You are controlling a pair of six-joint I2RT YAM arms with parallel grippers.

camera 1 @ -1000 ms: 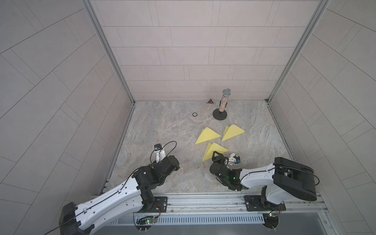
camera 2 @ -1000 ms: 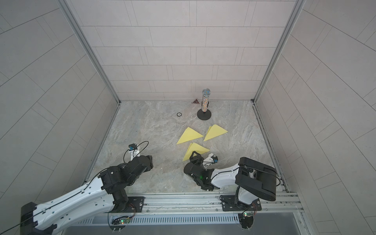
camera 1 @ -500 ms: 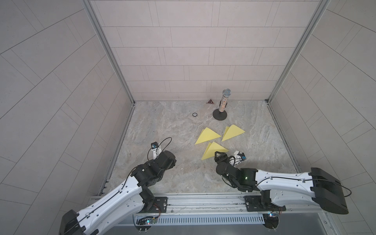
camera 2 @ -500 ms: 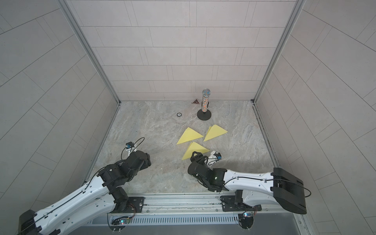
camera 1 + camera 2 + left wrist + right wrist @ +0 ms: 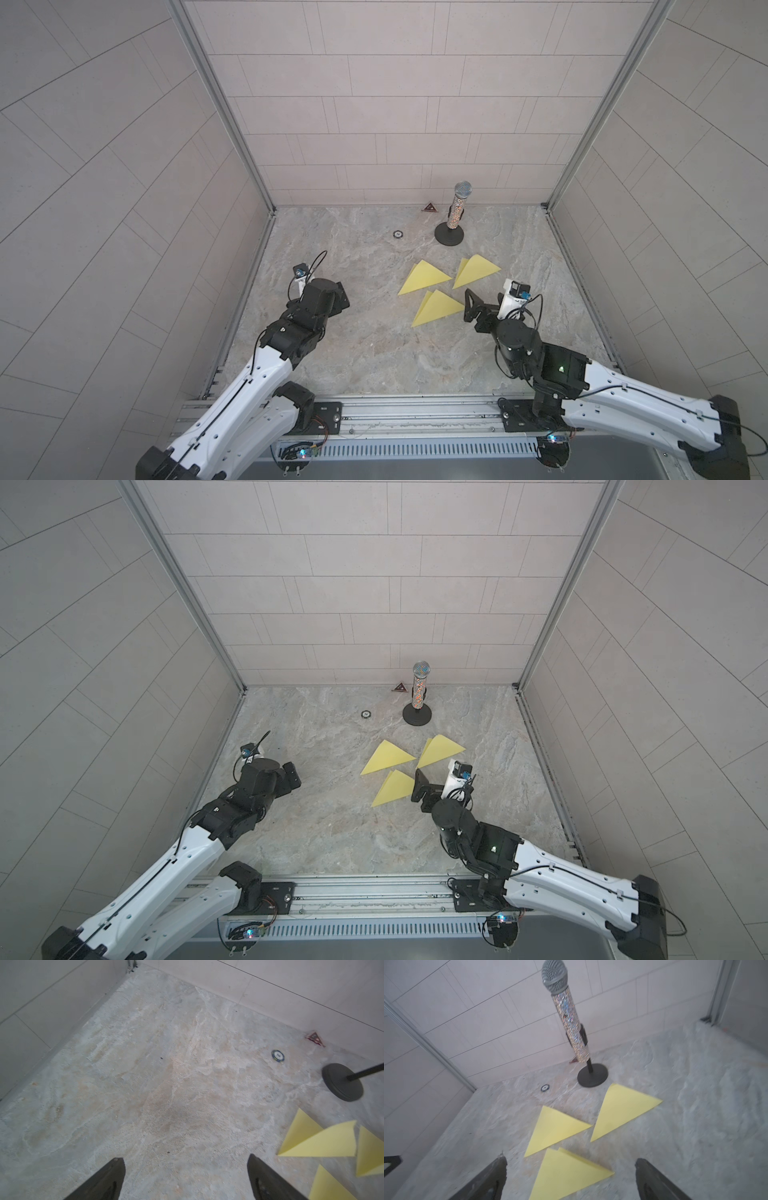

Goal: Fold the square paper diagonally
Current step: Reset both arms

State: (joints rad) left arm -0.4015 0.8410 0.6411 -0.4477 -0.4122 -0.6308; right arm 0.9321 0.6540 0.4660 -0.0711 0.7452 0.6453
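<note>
The right tool point(image 5: 571, 1159) gapes wide and empty just beside the nearest folded yellow paper point(image 5: 566, 1176), seemingly clear so the crease lies flat. The left tool point(image 5: 185, 1158), equally wide and empty, hangs well apart over bare marbled tabletop point(image 5: 166, 1084). Two more yellow triangles point(image 5: 554, 1128) lie near a microphone stand point(image 5: 592, 1076), within tiled walls point(image 5: 415, 124).

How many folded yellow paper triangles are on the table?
3. Centre triangle sits toward mid-table; far triangle lies by the microphone stand; near triangle lies just ahead of the open right gripper. None appears hidden.
</note>
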